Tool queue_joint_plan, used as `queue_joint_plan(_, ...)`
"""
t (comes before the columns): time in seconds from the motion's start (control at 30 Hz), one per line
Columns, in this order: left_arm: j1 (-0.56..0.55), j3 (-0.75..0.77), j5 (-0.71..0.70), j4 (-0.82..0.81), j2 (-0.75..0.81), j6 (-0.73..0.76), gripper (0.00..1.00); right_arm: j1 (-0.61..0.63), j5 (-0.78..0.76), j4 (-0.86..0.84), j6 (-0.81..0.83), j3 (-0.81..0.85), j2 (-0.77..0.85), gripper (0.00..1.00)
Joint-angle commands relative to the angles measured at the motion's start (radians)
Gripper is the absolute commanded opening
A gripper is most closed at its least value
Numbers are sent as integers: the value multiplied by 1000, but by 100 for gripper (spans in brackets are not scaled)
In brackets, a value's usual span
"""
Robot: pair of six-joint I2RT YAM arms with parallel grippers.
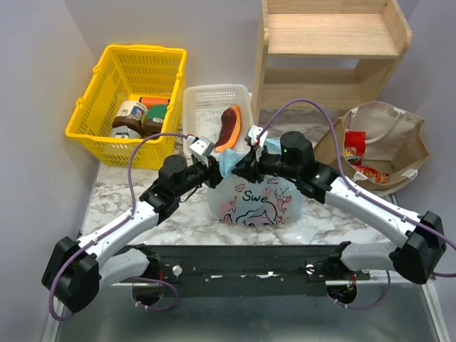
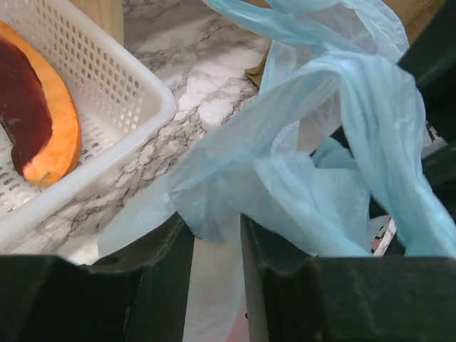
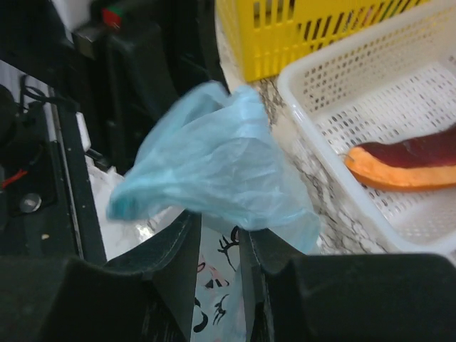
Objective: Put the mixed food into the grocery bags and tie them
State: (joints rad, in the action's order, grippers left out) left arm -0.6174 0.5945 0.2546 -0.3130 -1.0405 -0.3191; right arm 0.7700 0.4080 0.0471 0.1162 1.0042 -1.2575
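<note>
The light-blue bag (image 1: 253, 201) with pink and dark cartoon prints stands full at the table's middle. My left gripper (image 1: 216, 169) and right gripper (image 1: 251, 159) meet over its top, each at a bunched handle. In the left wrist view the gripper (image 2: 216, 224) is closing on a twist of blue plastic (image 2: 299, 178) at its tips. In the right wrist view the gripper (image 3: 219, 221) is partly open at the other blue handle (image 3: 206, 164), which drapes over its tips. The tan-brown bag (image 1: 399, 146) stands open at the right with red snack packets (image 1: 354, 146) inside.
A yellow mesh basket (image 1: 107, 78) with jars stands at the back left. A white slotted tray (image 1: 203, 100) behind the blue bag holds the purple-and-orange wedge (image 1: 229, 125). A wooden shelf (image 1: 328, 50) stands at the back right.
</note>
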Motion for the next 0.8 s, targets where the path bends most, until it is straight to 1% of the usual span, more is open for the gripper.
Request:
queue_joint_plan(0.0, -2, 41, -11, -54, -7, 101, 18, 12, 89, -81, -66, -1, 30, 36)
queue_joint_plan(0.07, 7, 59, 1, -66, -6, 148, 0, 14, 92, -52, -70, 11, 70, 37)
queue_joint_plan(0.1, 13, 70, 20, -69, -7, 164, 0, 15, 92, -50, -66, 19, 85, 38)
queue_joint_plan(0.13, 22, 80, 58, -70, -7, 187, 0, 15, 80, -12, -44, 27, 99, 41)
queue_joint_plan(0.17, 40, 108, 131, -64, -13, 204, 0, 15, 68, 26, -30, 48, 130, 48)
queue_joint_plan(0.23, 60, 143, 213, -38, -39, 244, 0, 15, -4, 68, 23, 74, 153, 58)
queue_joint_plan(0.27, 71, 180, 269, -6, -52, 252, 0, 15, -27, 110, 43, 103, 161, 68)
queue_joint_plan(0.33, 113, 209, 322, 15, -90, 258, 0, 14, -116, 137, 98, 126, 171, 80)
queue_joint_plan(0.37, 128, 232, 356, 29, -102, 256, 0, 14, -135, 167, 121, 140, 167, 87)
queue_joint_plan(0.4, 149, 243, 403, 41, -121, 256, 0, 14, -149, 186, 144, 174, 158, 89)
queue_joint_plan(0.5, 165, 283, 445, 95, -136, 270, 0, 14, -187, 208, 230, 201, 136, 94)
queue_joint_plan(0.53, 169, 290, 448, 109, -145, 275, 0, 14, -186, 208, 273, 209, 132, 94)
queue_joint_plan(0.63, 176, 312, 463, 137, -154, 279, 0, 14, -186, 200, 335, 231, 124, 95)
queue_joint_plan(0.77, 177, 333, 468, 169, -168, 285, 0, 14, -138, 201, 372, 244, 119, 96)
